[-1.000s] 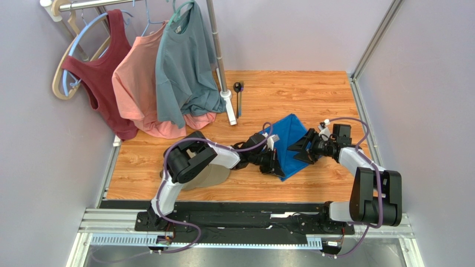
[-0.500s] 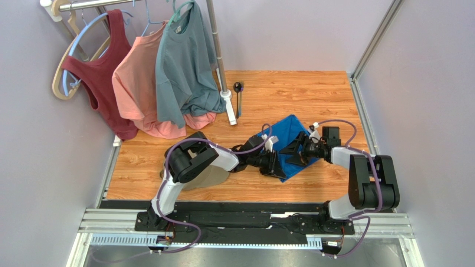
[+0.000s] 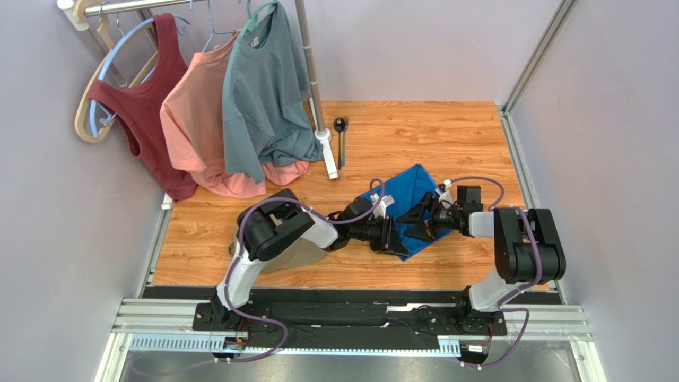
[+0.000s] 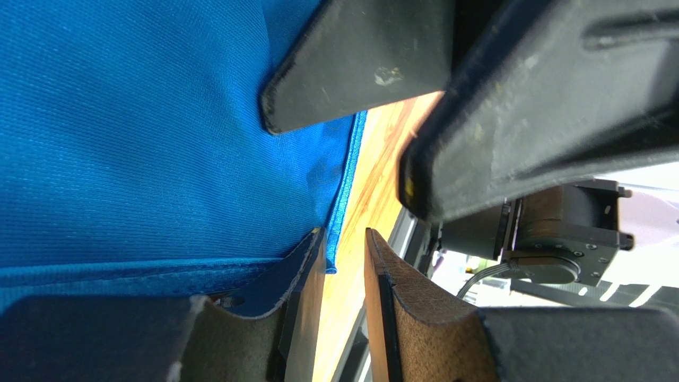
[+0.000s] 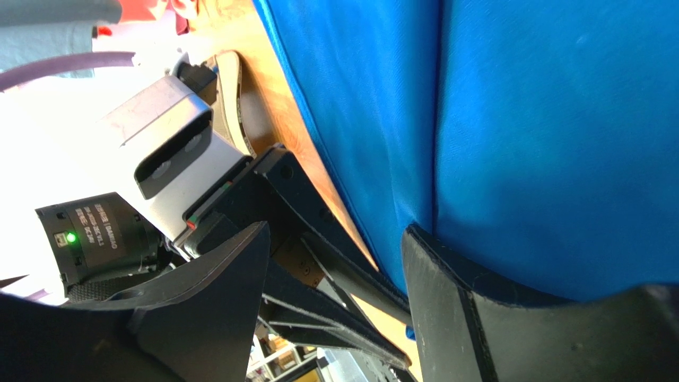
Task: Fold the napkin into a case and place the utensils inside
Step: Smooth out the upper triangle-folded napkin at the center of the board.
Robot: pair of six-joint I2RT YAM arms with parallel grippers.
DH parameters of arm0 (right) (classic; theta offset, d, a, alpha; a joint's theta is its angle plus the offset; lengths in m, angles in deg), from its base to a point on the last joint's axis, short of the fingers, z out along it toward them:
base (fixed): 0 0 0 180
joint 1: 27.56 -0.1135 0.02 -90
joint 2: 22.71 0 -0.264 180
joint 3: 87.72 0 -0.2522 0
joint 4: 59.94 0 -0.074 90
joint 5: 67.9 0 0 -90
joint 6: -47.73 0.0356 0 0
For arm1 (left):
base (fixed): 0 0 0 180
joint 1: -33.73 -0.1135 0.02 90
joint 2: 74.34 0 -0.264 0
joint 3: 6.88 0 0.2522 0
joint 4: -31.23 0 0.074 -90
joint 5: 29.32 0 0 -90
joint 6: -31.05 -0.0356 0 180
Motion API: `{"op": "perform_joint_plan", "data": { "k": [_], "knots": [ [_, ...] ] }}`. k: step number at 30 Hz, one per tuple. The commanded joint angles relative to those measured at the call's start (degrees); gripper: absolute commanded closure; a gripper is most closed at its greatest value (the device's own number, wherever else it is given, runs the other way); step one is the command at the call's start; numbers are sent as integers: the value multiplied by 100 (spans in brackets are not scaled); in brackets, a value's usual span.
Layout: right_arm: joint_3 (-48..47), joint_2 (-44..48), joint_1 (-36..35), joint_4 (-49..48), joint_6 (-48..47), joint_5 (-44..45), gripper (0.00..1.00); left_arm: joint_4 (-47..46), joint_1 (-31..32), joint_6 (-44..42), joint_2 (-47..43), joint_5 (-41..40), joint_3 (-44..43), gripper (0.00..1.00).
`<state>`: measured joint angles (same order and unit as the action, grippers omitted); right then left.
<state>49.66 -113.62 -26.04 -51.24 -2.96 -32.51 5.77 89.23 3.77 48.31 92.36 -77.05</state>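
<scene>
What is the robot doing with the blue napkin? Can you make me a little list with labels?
Napkin: blue, folded, lying flat on the wooden table
Left gripper: open a little, at the napkin's near edge, holding nothing
Right gripper: open wide, over the napkin's right side, holding nothing
Spoon and fork: side by side at the far end of the table, next to the rack pole, not in the napkin yet
Clothes: three tops hanging on the rack, far left
</scene>
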Motion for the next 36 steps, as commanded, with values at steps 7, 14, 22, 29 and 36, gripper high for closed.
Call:
{"op": "perform_joint_plan", "data": {
  "k": [7, 14, 22, 29, 36],
  "knots": [
    [-418, -717, 94, -628, 191, 117, 36, 116, 30, 302, 549, -22, 349, 66],
    [-1164, -1331, 261, -443, 51, 47, 36, 240, 30, 311, 584, -48, 411, 66],
    [-2000, -2132, 331, -505, 112, -15, 36, 240, 13, 355, 690, 40, 419, 66],
    [-2615, -2448, 481, -286, 165, 12, 36, 283, 13, 320, 699, 84, 420, 67],
    [-3450, -2905, 534, 40, 15, -67, 36, 266, 13, 320, 716, 110, 437, 67]
  ]
}}
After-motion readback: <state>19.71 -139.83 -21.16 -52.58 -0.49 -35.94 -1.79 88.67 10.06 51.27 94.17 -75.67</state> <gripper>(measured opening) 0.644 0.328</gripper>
